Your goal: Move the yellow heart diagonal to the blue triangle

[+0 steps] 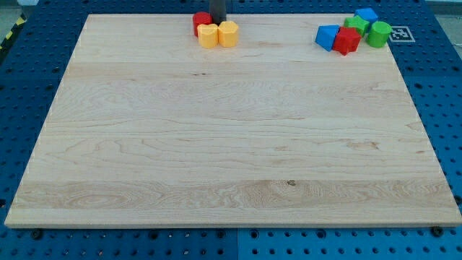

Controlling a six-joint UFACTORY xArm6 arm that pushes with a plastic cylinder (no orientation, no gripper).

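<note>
Two yellow blocks sit side by side at the view's top, left of centre: one at the left [208,36] and one at the right [228,33]. I cannot tell for sure which of them is the heart. A red block [200,21] touches them from the upper left. My tip [218,22] comes down from the top edge just behind the two yellow blocks and beside the red block. The blue triangle [327,36] lies at the top right, at the left end of a cluster, far to the right of my tip.
The top-right cluster also holds a red block [347,40], a green block [355,25], a blue cube [367,14] and a green cylinder [378,34]. The wooden board [231,144] rests on a blue perforated table.
</note>
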